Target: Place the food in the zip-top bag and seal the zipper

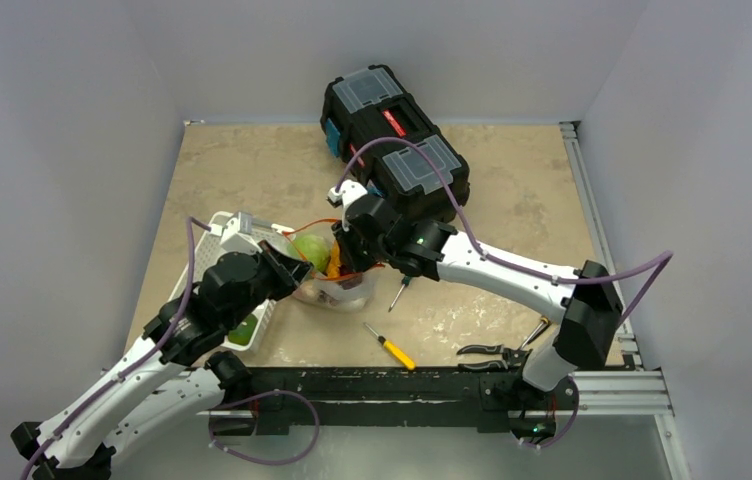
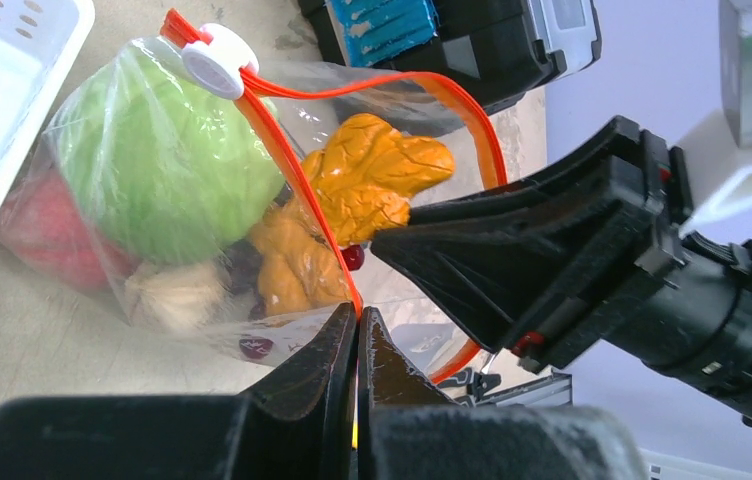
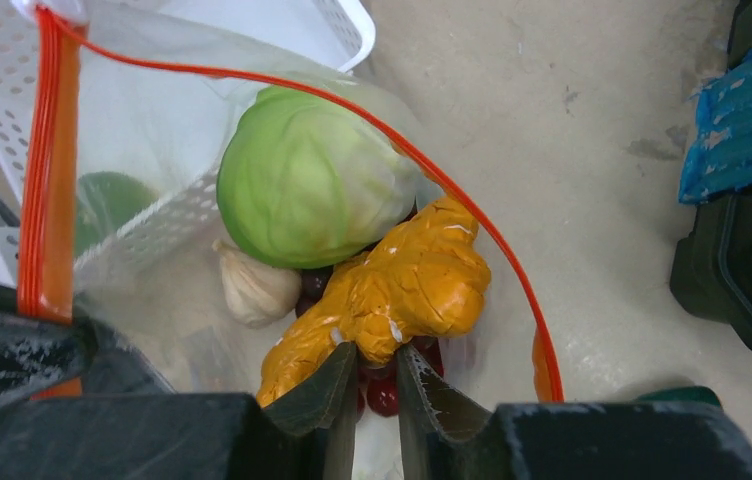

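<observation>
**Bag** (image 2: 392, 110): clear, lying at the middle of the table (image 1: 512, 200) just right of the white basket (image 1: 214, 238), with its mouth held apart between the two arms.

**Zipper** (image 2: 287, 165): an orange-red strip round the mouth, unsealed. The white slider (image 2: 220, 60) sits at one end, a detail both wrist views give.

**Left gripper** (image 2: 357, 325): jaws pressed together on the zipper, pinching the nearer lip of the mouth.

**Right gripper** (image 3: 372, 375): fingers reach inside the open mouth with only a slim gap between them. Their tips are against the orange lump (image 3: 402, 290). None of the views settles whether they pinch anything.

**Food in the bag**:
- Cabbage (image 3: 302, 180), in both wrist views.
- White bulb (image 3: 252, 285) under the cabbage.
- Dark red grapes (image 3: 384, 395) beneath the orange lump.
- Peach (image 2: 42, 225), seen only from the left wrist, pressed against the bag wall next to the cabbage.

The top view shows little more than the cabbage and some orange, since the arms cover the rest.

**Food outside the bag**: a green round fruit (image 1: 244, 330) in the near end of the basket. The right wrist view shows it dimly through the bag film.

**Other items**:
- Yellow screwdriver (image 1: 392, 348), near centre.
- Pliers (image 1: 487, 350), to the right of the yellow screwdriver.
- A second screwdriver (image 1: 399, 293), just right of the bag.
- Black toolbox (image 1: 395, 140), at the far side.
</observation>
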